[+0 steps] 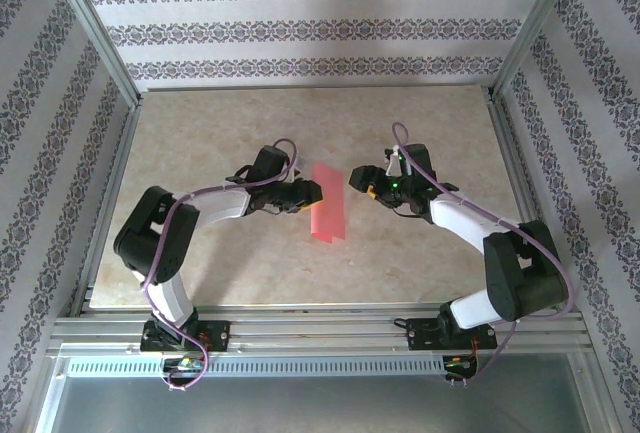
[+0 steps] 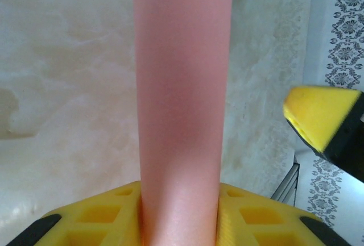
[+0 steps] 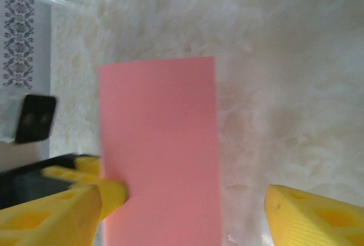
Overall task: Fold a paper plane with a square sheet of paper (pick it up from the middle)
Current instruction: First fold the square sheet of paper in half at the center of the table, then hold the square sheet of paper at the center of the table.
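The square sheet of paper [image 1: 327,215] is salmon-pink and shows as a tall narrow strip lifted over the middle of the table. My left gripper [image 1: 308,193] is shut on its left side. In the left wrist view the paper [image 2: 182,115] bows up between my two yellow fingers [image 2: 108,217], squeezed at the left gripper [image 2: 179,220]. My right gripper [image 1: 360,181] stands open just right of the sheet. In the right wrist view the sheet [image 3: 159,144] lies between the wide-spread jaws of the right gripper [image 3: 193,197]; the left fingertip [image 3: 111,195] meets the paper's edge, the right one stands apart.
The marble-patterned table top [image 1: 200,143] lies bare around the arms. Patterned walls and aluminium frame posts [image 1: 95,28] enclose it on three sides. A rail [image 1: 320,331] runs along the near edge by the arm bases.
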{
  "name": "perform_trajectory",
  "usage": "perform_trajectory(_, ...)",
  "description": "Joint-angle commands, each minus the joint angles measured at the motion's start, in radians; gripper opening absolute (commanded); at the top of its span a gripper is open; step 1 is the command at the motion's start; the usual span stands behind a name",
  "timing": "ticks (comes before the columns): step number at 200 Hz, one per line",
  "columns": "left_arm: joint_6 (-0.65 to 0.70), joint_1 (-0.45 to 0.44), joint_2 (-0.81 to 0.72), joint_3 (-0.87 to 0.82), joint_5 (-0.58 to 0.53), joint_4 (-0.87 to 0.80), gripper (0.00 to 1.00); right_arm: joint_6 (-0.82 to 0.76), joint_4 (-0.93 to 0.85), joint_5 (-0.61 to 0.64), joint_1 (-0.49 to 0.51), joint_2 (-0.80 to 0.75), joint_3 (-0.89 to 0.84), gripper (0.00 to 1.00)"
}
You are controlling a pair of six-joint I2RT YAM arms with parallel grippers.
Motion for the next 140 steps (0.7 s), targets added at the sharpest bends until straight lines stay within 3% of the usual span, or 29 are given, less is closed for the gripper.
perform_trajectory(1,-0.044,0.019,0.042,-0.019,0.067,0.123,0.34,-0.021,0.044,-0.076,0.032,0.039,-0.014,0.68)
perform_trajectory(36,-0.022,0.030,0.070,-0.027,0.021,0.081,0.34,0.004,0.055,-0.080,0.115,0.164,0.030,0.47)
perform_trajectory(65,-0.004,0.031,0.073,-0.036,-0.024,0.032,0.34,0.037,0.057,-0.029,0.164,0.254,0.068,0.37)
perform_trajectory(104,0.003,0.033,0.073,-0.040,-0.047,0.006,0.34,0.049,0.014,0.014,0.197,0.341,0.117,0.26)
perform_trajectory(140,0.018,0.033,0.052,-0.031,-0.074,-0.051,0.39,0.062,0.001,0.030,0.204,0.381,0.123,0.23)
